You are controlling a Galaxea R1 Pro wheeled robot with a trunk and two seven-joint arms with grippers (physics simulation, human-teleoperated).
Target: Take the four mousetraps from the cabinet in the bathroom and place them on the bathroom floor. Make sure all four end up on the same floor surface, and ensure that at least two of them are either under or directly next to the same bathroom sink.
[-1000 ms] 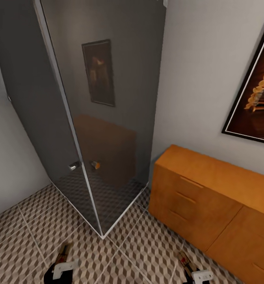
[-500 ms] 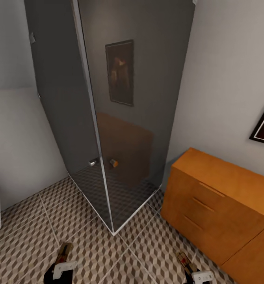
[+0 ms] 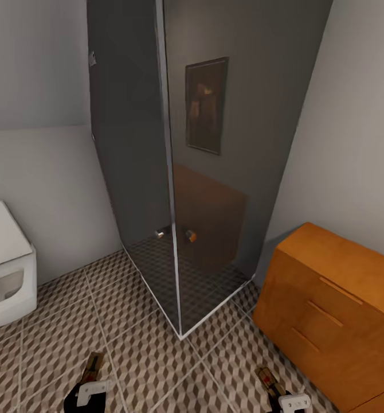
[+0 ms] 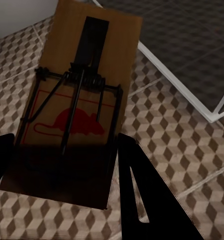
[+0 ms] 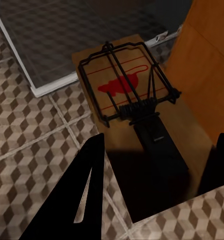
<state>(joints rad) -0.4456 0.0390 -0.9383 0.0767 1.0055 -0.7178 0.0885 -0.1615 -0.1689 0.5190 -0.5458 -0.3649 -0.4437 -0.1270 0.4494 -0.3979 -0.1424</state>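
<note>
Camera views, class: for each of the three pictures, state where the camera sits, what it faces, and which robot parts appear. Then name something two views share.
Head view: from the robot's head, down over the bathroom floor, shower glass, cabinet and toilet; both grippers at the bottom edge.
Left wrist view: along the left gripper, shut on a mousetrap.
Right wrist view: along the right gripper, holding another mousetrap.
Shared: cube-patterned floor and shower corner.

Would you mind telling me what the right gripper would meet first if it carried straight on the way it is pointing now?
Probably the bathroom floor: the right gripper, holding a mousetrap, points down at the tiles before the shower's white base rail, with the cabinet alongside. Depth is unclear.
</note>
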